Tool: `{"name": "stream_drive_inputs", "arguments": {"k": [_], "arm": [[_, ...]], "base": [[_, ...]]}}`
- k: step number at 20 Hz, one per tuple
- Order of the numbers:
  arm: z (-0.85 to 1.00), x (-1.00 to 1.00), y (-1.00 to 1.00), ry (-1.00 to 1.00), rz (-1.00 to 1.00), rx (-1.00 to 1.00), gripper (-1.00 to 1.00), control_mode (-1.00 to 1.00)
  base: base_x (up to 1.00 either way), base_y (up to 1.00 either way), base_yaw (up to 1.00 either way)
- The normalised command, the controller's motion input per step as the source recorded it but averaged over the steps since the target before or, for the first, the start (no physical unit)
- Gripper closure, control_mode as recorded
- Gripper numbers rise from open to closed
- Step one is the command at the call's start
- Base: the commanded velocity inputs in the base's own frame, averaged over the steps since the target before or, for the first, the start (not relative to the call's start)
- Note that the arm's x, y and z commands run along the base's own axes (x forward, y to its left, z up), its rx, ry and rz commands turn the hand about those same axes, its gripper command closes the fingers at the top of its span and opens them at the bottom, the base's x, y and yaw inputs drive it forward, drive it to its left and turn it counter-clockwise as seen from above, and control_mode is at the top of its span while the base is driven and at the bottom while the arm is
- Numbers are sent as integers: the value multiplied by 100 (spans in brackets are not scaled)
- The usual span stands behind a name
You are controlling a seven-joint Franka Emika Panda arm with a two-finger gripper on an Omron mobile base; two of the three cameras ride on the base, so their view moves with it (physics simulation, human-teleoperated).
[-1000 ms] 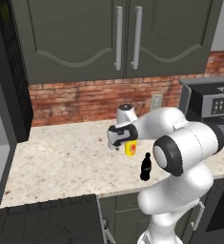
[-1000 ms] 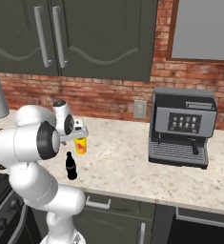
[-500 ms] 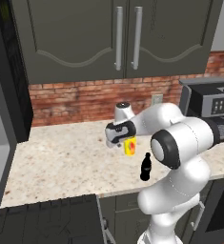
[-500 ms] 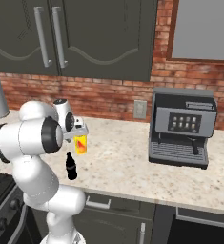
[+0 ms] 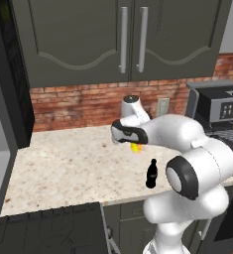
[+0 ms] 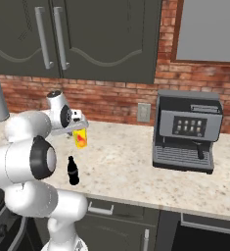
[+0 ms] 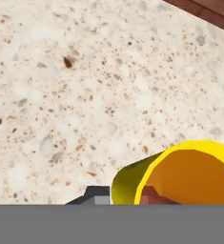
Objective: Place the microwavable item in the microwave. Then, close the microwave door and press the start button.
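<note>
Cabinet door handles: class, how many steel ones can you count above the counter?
2: left handle and right handle, side by side on the upper cabinet doors. More may lie outside the views.

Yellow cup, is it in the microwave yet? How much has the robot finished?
Not yet. What looks done: the gripper has shut on the small yellow cylindrical cup with the red mark, and the cup looks lifted off the speckled stone counter, beside the small black bottle. Left: carrying it to the microwave, putting it inside, closing the door and pressing start.

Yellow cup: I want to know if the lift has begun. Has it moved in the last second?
Yes. The yellow cup has risen slightly, away from the black bottle, which has stayed put.
</note>
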Motion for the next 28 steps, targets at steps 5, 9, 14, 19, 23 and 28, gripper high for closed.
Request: {"name": "stream_drive_inputs", "arguments": {"k": [5,9,14,19,23,28], "arm": [[100,-43,0,-24,0,-3,100,-100],[100,-57,0,-15,0,0,100,-100],[99,-39,0,-2,0,0,100,-100],[34,-7,9,16,0,0,100,-100],[-6,0,25,15,0,-1,100,-100],[-11,0,13,7,0,0,100,-100]], "base": [[0,0,0],[0,0,0],[0,0,0],[0,0,0],[0,0,0],[0,0,0]]}}
